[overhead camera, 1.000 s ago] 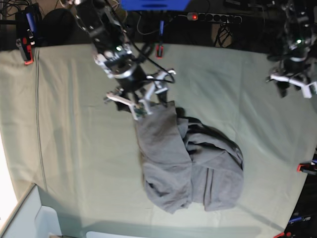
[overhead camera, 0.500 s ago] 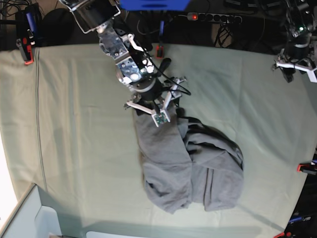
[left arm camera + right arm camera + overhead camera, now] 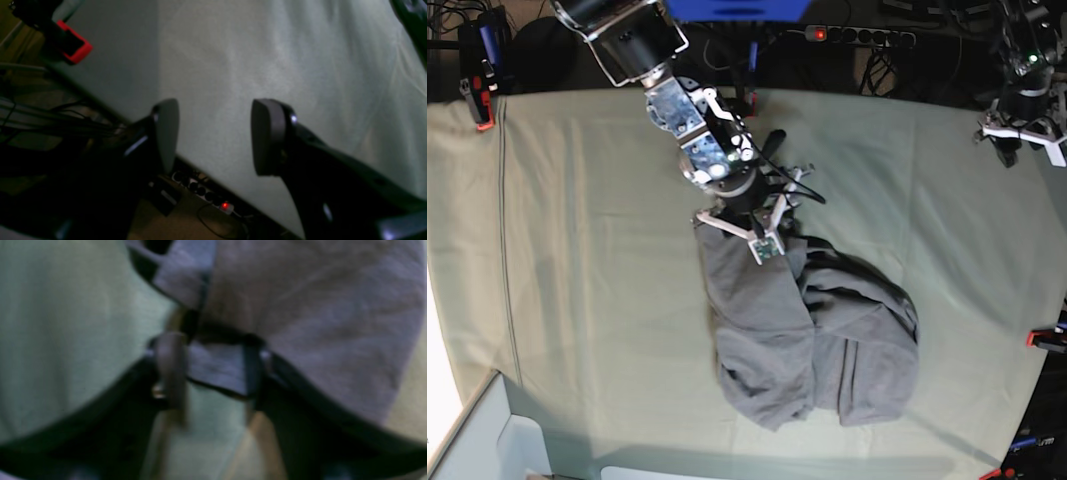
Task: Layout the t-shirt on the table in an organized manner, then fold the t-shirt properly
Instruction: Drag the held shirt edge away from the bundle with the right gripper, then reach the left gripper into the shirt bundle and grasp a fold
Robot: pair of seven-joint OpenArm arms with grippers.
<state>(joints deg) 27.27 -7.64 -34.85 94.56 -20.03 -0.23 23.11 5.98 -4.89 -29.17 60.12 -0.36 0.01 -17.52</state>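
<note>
Bench (image 3: 567, 250), covered in pale green cloth, fills most of the base view; the t-shirt (image 3: 812, 330) lies on it as a crumpled grey heap, centre to lower right of that frame, not yet spread flat.

Right claw (image 3: 745, 222), at upper centre of the base view, sits over the heap's upper-left edge. In the right wrist view its jaws stand partly apart with a flap of the t-shirt (image 3: 300, 323) edge lying between them (image 3: 213, 366); whether the cloth is actually pinched cannot be told, as that frame is blurred.

Left claw (image 3: 1025, 135), at the upper right corner of the base view, hangs well apart from the shirt. Its pads (image 3: 267, 133) are spread with nothing between them, over bare bench (image 3: 233, 60) near the far edge.

Risks, as judged:
- Only a thin single layer may be caught, so the flap could slip free on lifting.
- With the heap bunched, pulling from one edge alone could drag the whole mass rather than unfold it.

Views compared: the base view alone gives the heap's outline and both arms' placing; the right wrist view alone shows cloth between the jaws; the left wrist view shows a red clamp (image 3: 71, 50) at upper left and a power strip (image 3: 203, 196) beyond the bench edge at lower centre.
</note>
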